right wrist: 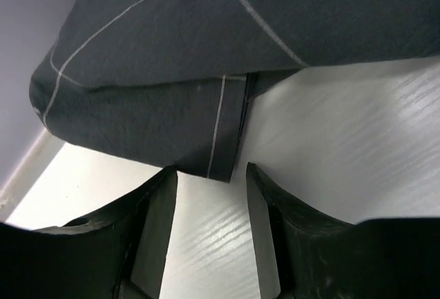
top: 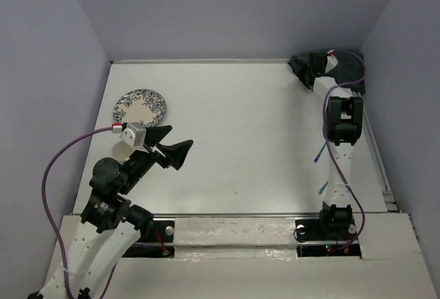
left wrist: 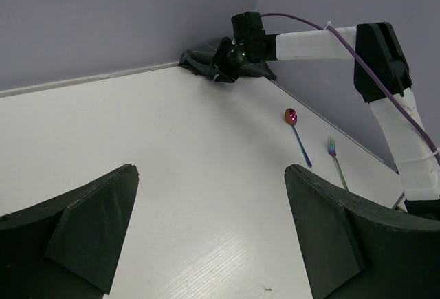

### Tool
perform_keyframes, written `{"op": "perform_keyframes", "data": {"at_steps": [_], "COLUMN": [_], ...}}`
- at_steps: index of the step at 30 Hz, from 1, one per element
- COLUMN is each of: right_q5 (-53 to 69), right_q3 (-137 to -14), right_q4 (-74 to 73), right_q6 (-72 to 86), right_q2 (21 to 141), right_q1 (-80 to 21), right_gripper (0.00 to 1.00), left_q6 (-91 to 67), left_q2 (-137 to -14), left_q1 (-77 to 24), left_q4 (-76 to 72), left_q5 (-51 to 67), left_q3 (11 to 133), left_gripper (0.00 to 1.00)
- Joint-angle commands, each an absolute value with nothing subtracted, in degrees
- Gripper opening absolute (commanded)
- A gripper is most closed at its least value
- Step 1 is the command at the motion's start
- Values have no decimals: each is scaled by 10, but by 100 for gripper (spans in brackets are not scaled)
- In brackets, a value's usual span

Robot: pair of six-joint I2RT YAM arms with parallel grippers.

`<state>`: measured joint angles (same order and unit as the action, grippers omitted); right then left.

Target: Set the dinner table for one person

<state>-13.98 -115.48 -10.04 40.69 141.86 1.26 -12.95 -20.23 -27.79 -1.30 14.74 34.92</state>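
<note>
Poising the right jaws half-parted just short of the hem of the dark checked placemat (right wrist: pixel 172 72), bunched in the far right corner of the worktop (top: pixel 240 127), gripping nothing yet. Probably needing a deeper reach, hem fully between the jaws, before clamping. Holding the left jaws wide and empty near the patterned plate (top: pixel 140 107).

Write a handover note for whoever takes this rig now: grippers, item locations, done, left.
Left gripper: open, empty, over the left of the large white tabletop.
Right gripper: jaws apart at the edge of the dark grey checked cloth placemat, bunched in the far right corner; nothing gripped yet.
Blue-patterned round plate: far left.
Iridescent metal spoon and fork: near the right edge.
Done: nothing laid out.
Left: spread placemat, set plate, fork, spoon on it.
</note>
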Motion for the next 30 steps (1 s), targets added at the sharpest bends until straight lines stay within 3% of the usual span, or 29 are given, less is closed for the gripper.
{"op": "perform_keyframes", "data": {"at_steps": [1,5,12,14,20,30], "right_q5": [-135,-136,-115,-92,-22,85], "right_q3": [-1173,-1181,-1201,-1195,-1124,-821], "right_q4": [-114,-112,-95,-70,16,92], "right_q6": [459,475,471,454,399,285], "right_q2": [1451,1464,1480,1478,1419,1059], "right_q1": [30,36,36,36,21,-127], "right_gripper": [49,46,14,0,0,0], "left_q6": [-120,-120,-118,-118,-120,-131], "left_q2": [-210,-212,-214,-214,-214,-210], "left_q1": [-281,-279,-278,-277,-272,-264], "left_q4": [-30,-29,-30,-30,-32,-24], "left_q5": [147,146,148,147,142,109], "left_q3": [374,374,374,374,374,375], "left_gripper": [99,99,99,99,99,99]}}
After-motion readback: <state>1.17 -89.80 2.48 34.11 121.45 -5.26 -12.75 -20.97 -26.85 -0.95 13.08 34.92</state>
